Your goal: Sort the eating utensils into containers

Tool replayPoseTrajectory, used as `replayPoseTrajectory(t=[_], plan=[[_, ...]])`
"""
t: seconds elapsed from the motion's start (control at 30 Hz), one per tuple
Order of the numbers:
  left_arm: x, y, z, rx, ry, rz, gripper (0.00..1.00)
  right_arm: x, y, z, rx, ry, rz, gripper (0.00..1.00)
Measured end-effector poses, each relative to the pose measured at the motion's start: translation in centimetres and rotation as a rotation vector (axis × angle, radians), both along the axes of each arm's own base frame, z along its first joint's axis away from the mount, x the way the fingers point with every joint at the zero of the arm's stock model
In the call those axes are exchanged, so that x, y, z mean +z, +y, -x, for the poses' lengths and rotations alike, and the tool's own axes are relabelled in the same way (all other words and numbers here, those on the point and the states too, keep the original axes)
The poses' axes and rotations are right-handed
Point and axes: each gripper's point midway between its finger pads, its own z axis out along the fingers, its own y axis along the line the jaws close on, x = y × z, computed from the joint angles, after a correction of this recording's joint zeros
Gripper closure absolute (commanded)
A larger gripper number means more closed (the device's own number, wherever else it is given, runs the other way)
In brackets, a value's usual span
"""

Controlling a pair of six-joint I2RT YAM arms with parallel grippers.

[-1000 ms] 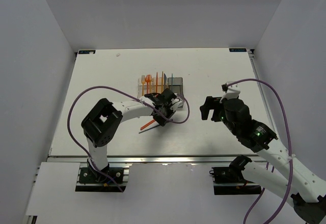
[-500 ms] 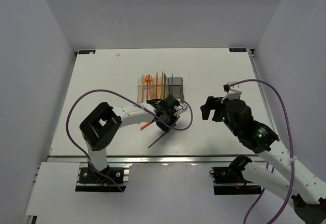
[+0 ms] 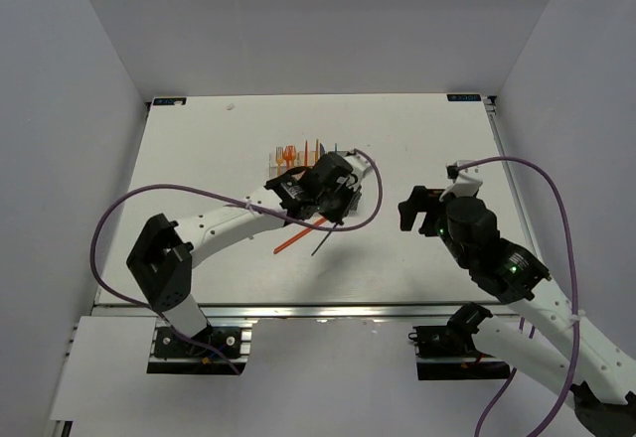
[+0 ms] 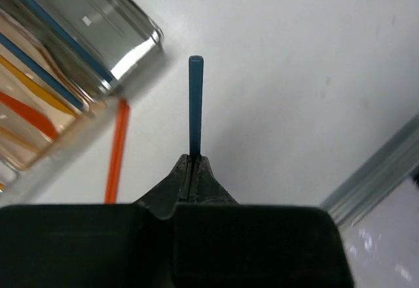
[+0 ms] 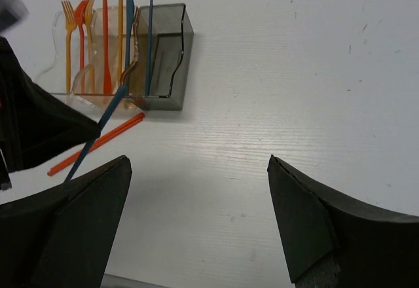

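My left gripper (image 3: 338, 215) is shut on one end of a dark grey-blue utensil (image 4: 195, 105) and holds it above the table, just in front of the bins. The utensil hangs down toward the near side (image 3: 323, 241). The dark smoky grey bin (image 5: 167, 59) stands at the right of the row, with the tan bin (image 5: 111, 65) and the clear bin (image 5: 62, 72) to its left. Orange and blue utensils stand in them. Two orange utensils lie side by side on the table in front of the bins. My right gripper (image 5: 200, 190) is open and empty, off to the right.
The bins (image 3: 313, 162) sit together at the middle of the white table. The table's metal front rail (image 4: 376, 177) shows at the lower right of the left wrist view. The left arm's purple cable (image 3: 373, 194) loops beside the bins.
My left gripper has lifted the dark blue utensil off the table and carried it back toward the bins. The right arm has hardly moved.
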Motion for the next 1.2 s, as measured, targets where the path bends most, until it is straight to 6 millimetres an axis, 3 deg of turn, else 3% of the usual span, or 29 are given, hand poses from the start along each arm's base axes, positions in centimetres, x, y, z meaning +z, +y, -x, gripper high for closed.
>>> replayPoseTrajectory(t=[0.1, 0.23, 0.3, 0.37, 0.5, 0.7, 0.83, 1.0, 1.2], plan=[[3.5, -1.1, -3.1, 0.108, -0.098, 0.072, 1.0, 1.3, -0.7, 0.2, -0.028, -0.034, -0.03, 0.11], [9.0, -3.5, -9.1, 0.293, -0.2, 0.241, 1.0, 3.4, -1.1, 0.1, -0.052, -0.077, -0.063, 0.11], [11.1, -4.2, -12.3, 0.388, -0.249, 0.315, 1.0, 4.1, -1.2, 0.0, -0.057, -0.086, -0.07, 0.11], [11.9, -4.2, -14.9, 0.464, -0.283, 0.361, 1.0, 4.2, -1.2, -0.1, -0.06, -0.087, -0.069, 0.11], [10.4, -3.1, -18.6, 0.568, -0.305, 0.38, 1.0, 3.7, -1.4, 0.1, -0.063, -0.071, -0.05, 0.1], [5.6, -1.2, -22.2, 0.647, -0.285, 0.35, 1.0, 3.4, -1.6, 0.0, -0.073, -0.065, -0.033, 0.11], [3.4, -0.7, -22.0, 0.642, -0.258, 0.332, 1.0, 3.1, -1.5, -0.2, -0.075, -0.056, -0.019, 0.11], [2.7, -1.2, -21.6, 0.619, -0.246, 0.343, 1.0, 2.8, -1.4, -0.3, -0.074, -0.046, -0.006, 0.11], [0.1, -1.1, -21.0, 0.612, -0.219, 0.309, 1.0, 2.5, -1.2, -0.5, -0.073, -0.036, 0.004, 0.11]])
